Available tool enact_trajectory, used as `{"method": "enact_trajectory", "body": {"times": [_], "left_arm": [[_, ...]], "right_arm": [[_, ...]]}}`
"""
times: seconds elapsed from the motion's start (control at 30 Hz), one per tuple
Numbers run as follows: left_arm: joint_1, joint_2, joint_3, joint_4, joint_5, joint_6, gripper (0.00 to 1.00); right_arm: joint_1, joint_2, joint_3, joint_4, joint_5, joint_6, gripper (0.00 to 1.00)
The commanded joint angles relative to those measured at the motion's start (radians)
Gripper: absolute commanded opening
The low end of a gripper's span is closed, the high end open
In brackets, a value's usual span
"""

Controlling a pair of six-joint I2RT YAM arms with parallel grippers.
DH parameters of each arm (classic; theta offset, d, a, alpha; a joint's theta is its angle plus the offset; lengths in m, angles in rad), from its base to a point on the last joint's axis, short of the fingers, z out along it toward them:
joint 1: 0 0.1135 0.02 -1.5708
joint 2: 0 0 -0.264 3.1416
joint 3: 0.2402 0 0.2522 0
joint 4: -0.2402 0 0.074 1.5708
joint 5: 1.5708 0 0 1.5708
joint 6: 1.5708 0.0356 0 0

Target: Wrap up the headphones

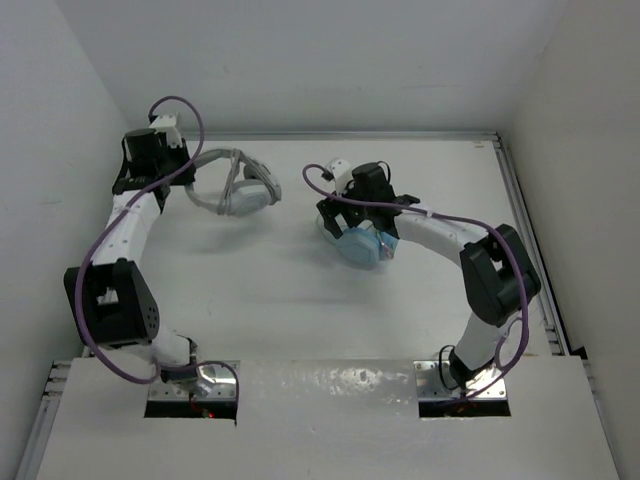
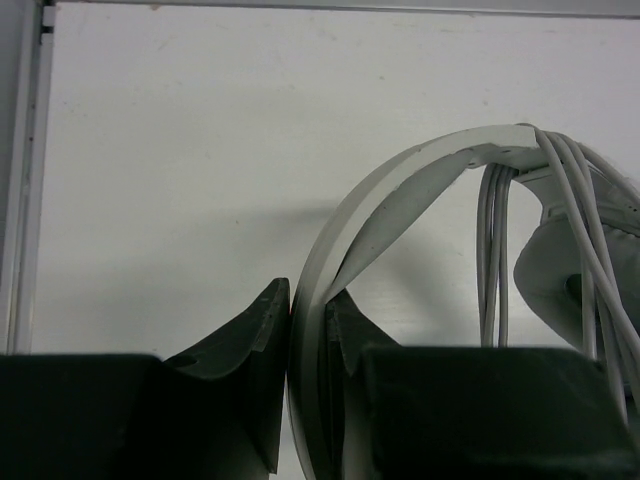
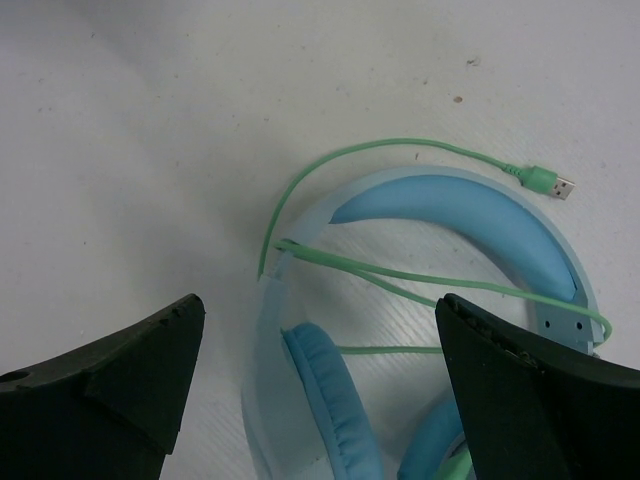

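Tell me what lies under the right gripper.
The light blue headphones lie on the table under the open right gripper, green cable draped loosely across them. Its fingers hide parts of the ear cups.

The white headphones (image 1: 248,194) hang far left above the table (image 1: 300,300), headband between the fingers of the left gripper (image 2: 308,292); a second headset (image 1: 362,246) lies to their right, beneath the right gripper (image 3: 318,305).

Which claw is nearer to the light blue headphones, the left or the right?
Right. The right claw hangs open directly above the light blue headphones. The left claw is across the table, shut on the white headphones.
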Motion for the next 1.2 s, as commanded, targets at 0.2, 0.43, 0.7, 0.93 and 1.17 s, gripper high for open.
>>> {"method": "enact_trajectory", "body": {"times": [0.2, 0.43, 0.7, 0.93, 1.17], "left_arm": [[0.029, 0.238, 0.186, 0.279, -0.139, -0.117, 0.0], [0.049, 0.456, 0.314, 0.293, -0.252, -0.117, 0.0], [0.115, 0.66, 0.413, 0.318, -0.285, -0.134, 0.0], [0.149, 0.745, 0.487, 0.331, -0.328, -0.102, 0.02], [0.15, 0.74, 0.49, 0.282, -0.292, -0.062, 0.6]], "right_arm": [[-0.003, -0.097, -0.04, 0.01, 0.033, -0.002, 0.97], [-0.003, -0.117, -0.06, -0.042, 0.093, -0.022, 0.97], [-0.003, -0.091, -0.05, -0.053, 0.104, -0.009, 0.97], [-0.003, -0.077, -0.04, -0.07, 0.097, 0.002, 0.97], [-0.003, -0.089, -0.047, -0.068, 0.099, 0.021, 0.98]]}}
